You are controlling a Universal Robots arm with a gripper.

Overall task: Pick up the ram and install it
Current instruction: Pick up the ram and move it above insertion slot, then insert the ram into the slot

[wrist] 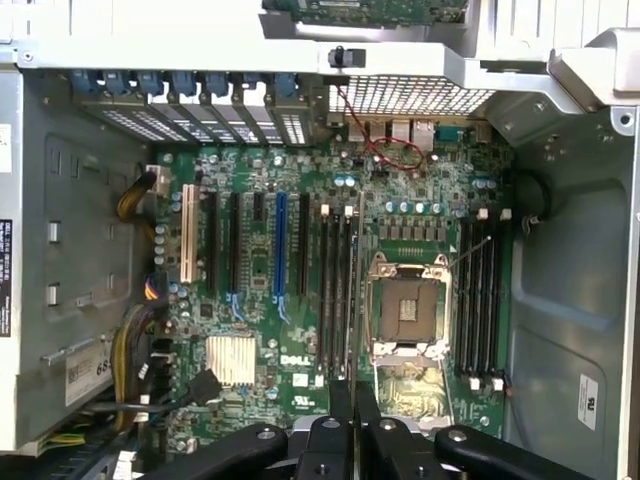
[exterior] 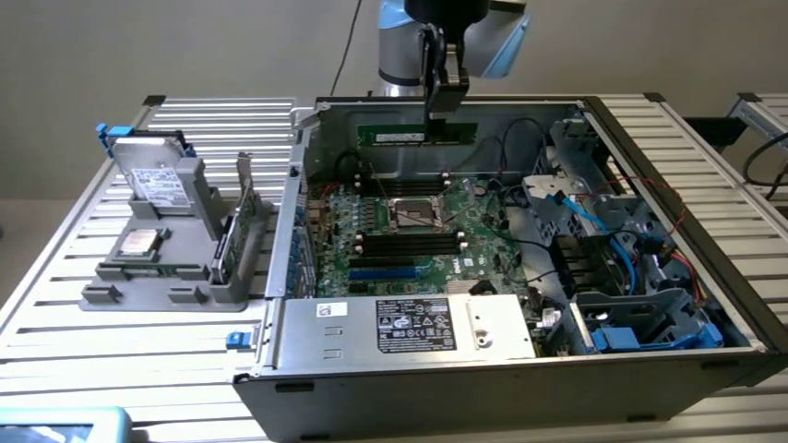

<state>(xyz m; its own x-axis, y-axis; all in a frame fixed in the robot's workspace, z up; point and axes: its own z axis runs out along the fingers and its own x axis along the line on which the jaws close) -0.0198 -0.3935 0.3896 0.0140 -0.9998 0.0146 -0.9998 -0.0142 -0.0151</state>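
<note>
Green narrow circuit-board ram stick (exterior: 414,135) hangs pinched in black claw (exterior: 441,113), upper centre of exterior view, over open grey computer case (exterior: 493,397), edge down, probably to align with long black motherboard slots (wrist: 338,290).

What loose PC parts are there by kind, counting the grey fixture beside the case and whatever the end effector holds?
ram: 2, one gripped in the end effector above the open case, one on the fixture
hard drive: 1, on the fixture
processor chip: 1, on the fixture
expansion card: 1, standing in the fixture
Total: 5
</note>
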